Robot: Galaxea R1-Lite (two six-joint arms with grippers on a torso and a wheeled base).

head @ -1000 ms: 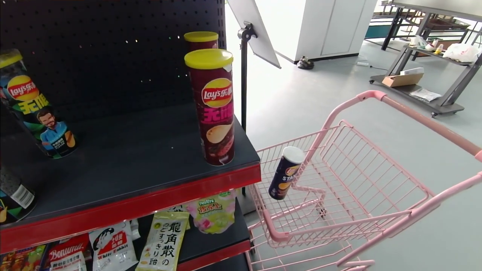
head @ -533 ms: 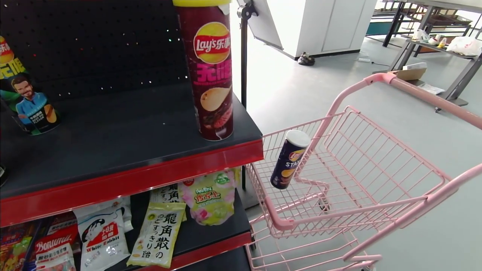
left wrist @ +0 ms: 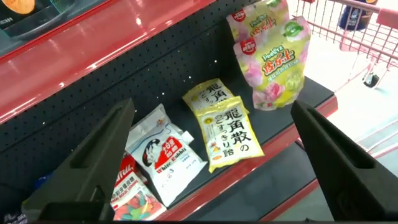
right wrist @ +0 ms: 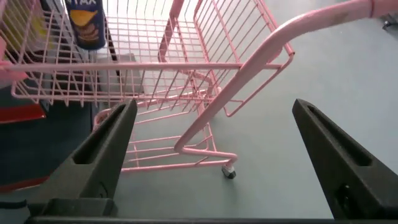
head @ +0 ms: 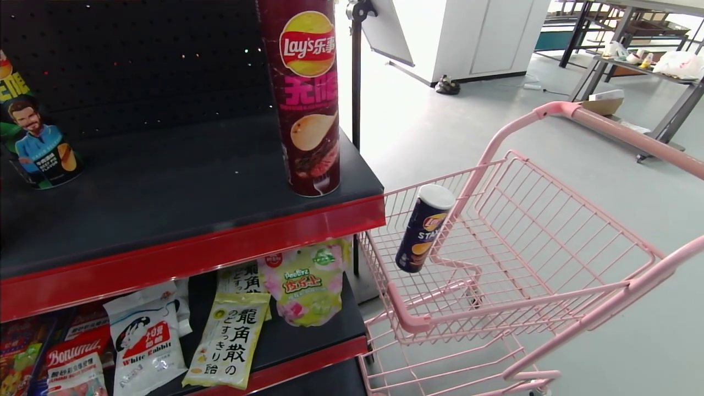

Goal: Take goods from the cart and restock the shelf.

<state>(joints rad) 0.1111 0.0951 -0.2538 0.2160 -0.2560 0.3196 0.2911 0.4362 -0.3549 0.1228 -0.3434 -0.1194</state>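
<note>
Head view: the dark can (head: 423, 228) is seen leaning in the cart (head: 404, 314) at centre frame; left wrist view: the left gripper (left wrist: 211, 109) is spread wide, empty; right wrist view: the right gripper (right wrist: 214, 102), likewise spread and empty, is best closed around the can's middle.

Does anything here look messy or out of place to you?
The dark blue can leans tilted in a corner of the pink cart, neither standing nor lying flat. On the lower shelf the snack bags lie askew, overlapping one another. Nothing looks spilled or damaged.
</note>
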